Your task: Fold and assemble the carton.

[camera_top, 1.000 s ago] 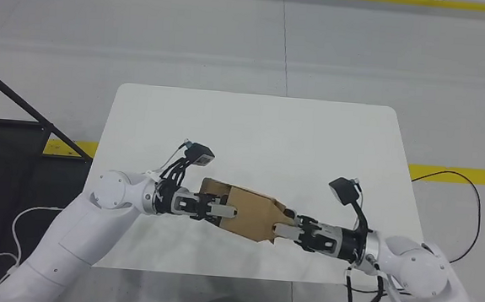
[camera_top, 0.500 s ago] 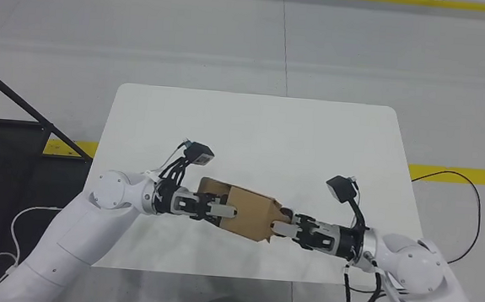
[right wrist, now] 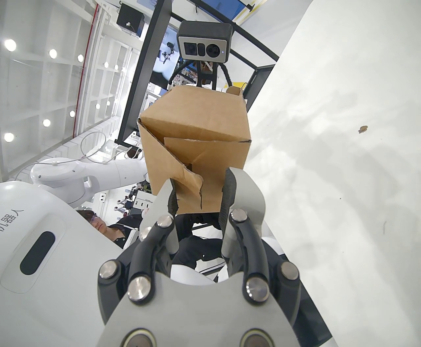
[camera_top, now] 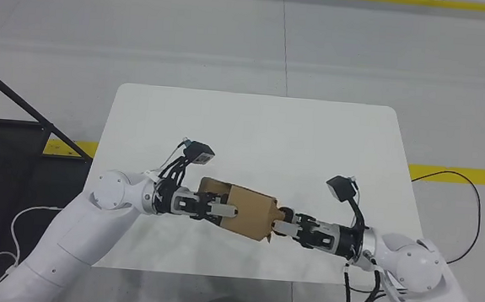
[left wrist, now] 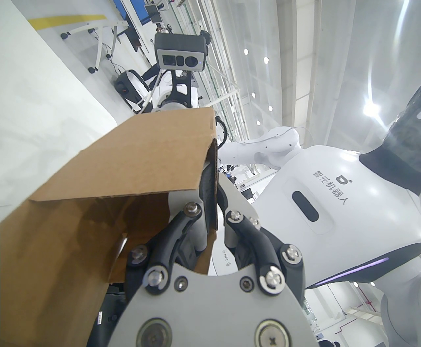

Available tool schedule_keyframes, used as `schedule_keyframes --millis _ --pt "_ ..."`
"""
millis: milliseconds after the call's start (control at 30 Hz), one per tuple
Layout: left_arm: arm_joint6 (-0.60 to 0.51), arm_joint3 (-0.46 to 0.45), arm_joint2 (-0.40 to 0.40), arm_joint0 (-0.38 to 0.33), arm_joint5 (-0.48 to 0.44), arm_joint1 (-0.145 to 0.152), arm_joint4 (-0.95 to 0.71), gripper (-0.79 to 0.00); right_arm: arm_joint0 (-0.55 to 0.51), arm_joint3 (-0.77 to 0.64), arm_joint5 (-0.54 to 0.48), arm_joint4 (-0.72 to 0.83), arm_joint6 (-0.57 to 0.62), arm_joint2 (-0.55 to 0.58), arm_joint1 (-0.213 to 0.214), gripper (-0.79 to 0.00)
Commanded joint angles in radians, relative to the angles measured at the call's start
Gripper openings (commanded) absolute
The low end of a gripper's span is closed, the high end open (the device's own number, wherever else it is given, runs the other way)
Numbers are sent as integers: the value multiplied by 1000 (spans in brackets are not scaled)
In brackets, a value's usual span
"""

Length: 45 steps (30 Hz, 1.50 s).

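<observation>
Brown cardboard carton (camera_top: 242, 211), plain-faced, over the desk (camera_top: 311, 139).
We see the left gripper (left wrist: 213, 194) fingers clamped on one flap edge; the right gripper (right wrist: 199, 194) fingers are apart, straddling the opposite flap.

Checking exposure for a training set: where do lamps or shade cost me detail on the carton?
Left wrist view: ceiling lamps flare bright, and the inside of the brown cardboard carton lies in shade near the left gripper. Right wrist view: its outer faces are evenly lit beside the white table. Top view: flat light, no glare on it.
</observation>
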Motion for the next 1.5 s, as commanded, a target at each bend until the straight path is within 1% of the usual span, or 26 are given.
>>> schedule_keyframes --millis 0,367,733,1167,1467 --pt "0 0 2 -1 0 0 1 -785 -3 -3 0 -6 -5 -1 0 -468" --pt "-2 4 13 -7 2 2 -2 -785 9 -24 23 -48 -14 -25 -5 -459" --pt "-5 9 27 -14 5 2 0 -785 2 -60 29 -98 -51 -33 -8 -459" --pt "-3 12 37 -18 3 4 0 -785 15 -64 45 -135 -65 -58 -13 -453" --pt "1 11 42 -20 -1 6 0 -785 23 -66 35 -151 -107 -71 -20 -486"
